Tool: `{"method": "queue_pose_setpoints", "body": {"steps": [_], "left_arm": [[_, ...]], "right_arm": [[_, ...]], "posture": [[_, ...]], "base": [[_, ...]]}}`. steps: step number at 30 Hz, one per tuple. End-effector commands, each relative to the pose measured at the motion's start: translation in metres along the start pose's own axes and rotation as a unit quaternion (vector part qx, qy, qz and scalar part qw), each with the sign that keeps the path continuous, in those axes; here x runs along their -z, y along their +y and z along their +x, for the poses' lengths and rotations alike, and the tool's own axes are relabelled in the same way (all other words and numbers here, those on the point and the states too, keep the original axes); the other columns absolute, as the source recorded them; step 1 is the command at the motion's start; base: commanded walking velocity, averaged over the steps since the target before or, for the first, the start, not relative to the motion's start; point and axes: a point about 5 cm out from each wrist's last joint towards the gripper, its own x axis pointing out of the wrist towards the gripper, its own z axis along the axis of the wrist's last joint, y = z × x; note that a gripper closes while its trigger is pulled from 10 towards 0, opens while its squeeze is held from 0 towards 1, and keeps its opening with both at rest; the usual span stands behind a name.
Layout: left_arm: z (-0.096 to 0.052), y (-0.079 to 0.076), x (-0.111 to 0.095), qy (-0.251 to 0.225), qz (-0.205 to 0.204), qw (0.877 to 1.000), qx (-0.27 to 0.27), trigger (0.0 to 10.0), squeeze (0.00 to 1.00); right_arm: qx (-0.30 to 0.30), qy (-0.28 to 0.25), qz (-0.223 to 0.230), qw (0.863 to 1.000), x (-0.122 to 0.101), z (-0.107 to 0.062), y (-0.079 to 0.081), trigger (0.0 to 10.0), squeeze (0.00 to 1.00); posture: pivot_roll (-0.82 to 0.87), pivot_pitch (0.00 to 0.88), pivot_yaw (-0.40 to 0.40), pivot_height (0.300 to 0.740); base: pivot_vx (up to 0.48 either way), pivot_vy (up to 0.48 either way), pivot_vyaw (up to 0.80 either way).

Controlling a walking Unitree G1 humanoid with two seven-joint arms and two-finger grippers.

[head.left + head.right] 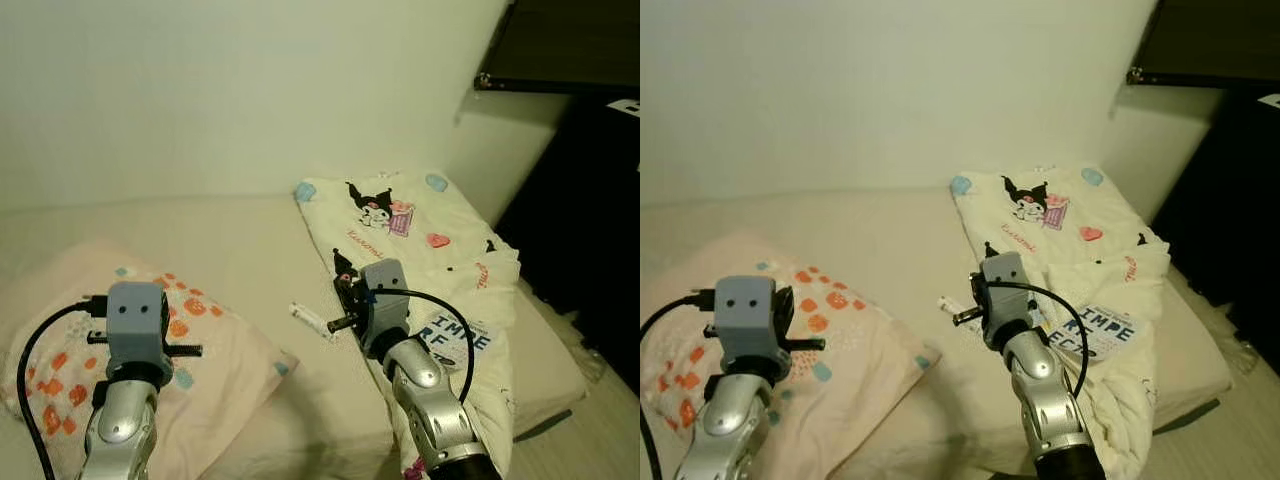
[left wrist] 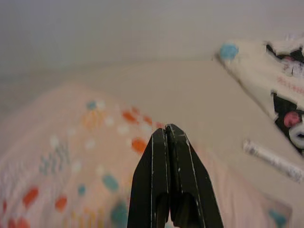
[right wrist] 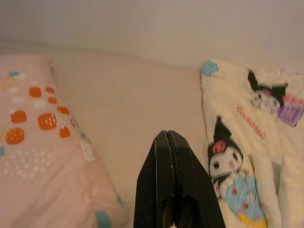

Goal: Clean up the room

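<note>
**A:** What was lying on the bed (image 1: pixel 250 250) that needed tidying?

**B:** Three things. A pillow (image 1: pixel 200 350) with orange and teal spots lay at the robot's left, a cream blanket (image 1: pixel 430 240) printed with cartoon figures was rumpled at its right, and a small white tube (image 1: pixel 312 321) lay on the bare sheet between them, just beside the blanket's edge.

**A:** And the claws?

**B:** The left claw (image 2: pixel 166 135) was pressed fully closed with nothing in it, hovering over the pillow. The right claw (image 3: pixel 167 137) was likewise closed tight and empty, held above the strip of sheet between pillow and blanket.

**A:** How would the tube handle?

**B:** I judged it light and stiff, probably smooth enough to roll or slip. It looked best pinched across its middle, with the fingers squarely either side. The soft mattress would give under it, so pressing down could bury it.

**A:** The blanket and pillow?

**B:** Both soft and limp. The blanket would sag and trail, so a corner or a thick fold was the place to grip. The pillow was bulky but light. A corner seemed the surest hold.
</note>
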Motion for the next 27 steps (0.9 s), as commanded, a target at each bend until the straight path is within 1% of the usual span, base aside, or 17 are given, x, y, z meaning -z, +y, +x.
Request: {"method": "queue_pose_setpoints", "body": {"steps": [1, 2, 4, 7, 8, 12, 16, 19, 27], "left_arm": [[-0.003, -0.002, 0.009, 0.022, -0.004, 1.0, 0.009, 10.0, 0.0], [-0.003, 0.0, 0.011, 0.033, 0.003, 0.999, 0.001, 10.0, 0.0], [-0.003, 0.001, 0.011, 0.032, 0.003, 0.999, -0.001, 10.0, 0.0], [-0.003, 0.001, 0.012, 0.032, -0.008, 0.999, -0.004, 10.0, 0.0], [-0.002, -0.001, 0.012, 0.032, -0.012, 0.999, 0.0, 10.0, 0.0], [-0.002, -0.006, 0.012, 0.032, -0.009, 0.999, 0.01, 10.0, 0.0], [-0.002, -0.007, 0.012, 0.032, -0.011, 0.999, 0.01, 10.0, 0.0], [-0.001, -0.01, 0.012, 0.034, 0.003, 0.999, 0.02, 10.0, 0.0], [0.0, -0.014, 0.009, 0.032, 0.003, 0.999, 0.037, 10.0, 0.0]], "right_arm": [[0.019, 0.025, 0.009, 0.999, 0.01, -0.001, -0.003, 10.0, 0.0], [0.028, 0.027, 0.009, 0.999, 0.01, -0.001, -0.005, 10.0, 0.0], [0.029, 0.027, 0.01, 0.999, 0.011, 0.0, -0.006, 10.0, 0.0], [0.031, 0.03, 0.017, 0.999, 0.011, 0.0, -0.006, 10.0, 0.0], [0.039, 0.032, 0.028, 0.998, 0.01, 0.0, -0.008, 10.0, 0.0], [0.039, 0.037, 0.02, 0.998, 0.01, 0.001, -0.01, 10.0, 0.0], [0.038, 0.038, 0.019, 0.998, 0.011, 0.001, -0.01, 10.0, 0.0], [0.039, 0.036, 0.016, 0.998, 0.01, 0.001, -0.01, 10.0, 0.0], [0.038, 0.034, 0.017, 0.999, 0.008, 0.001, -0.01, 10.0, 0.0]], "posture": [[0.0, 0.032, -0.116, 0.74], [0.0, 0.034, -0.115, 0.74], [0.0, 0.034, -0.115, 0.74], [-0.01, 0.039, -0.112, 0.74], [-0.01, 0.039, -0.113, 0.74], [-0.01, 0.045, -0.116, 0.74], [-0.01, 0.045, -0.116, 0.74], [-0.01, 0.051, -0.111, 0.74], [-0.01, 0.059, -0.104, 0.74]], "base": [[0.0, 0.0, 0.0], [0.0, 0.0, 0.0], [0.0, 0.0, 0.0], [0.0, 0.0, 0.0], [0.0, 0.0, 0.0], [0.0, 0.0, 0.0], [0.0, 0.0, 0.0], [0.0, 0.0, 0.8], [0.0, 0.0, 0.8]]}}
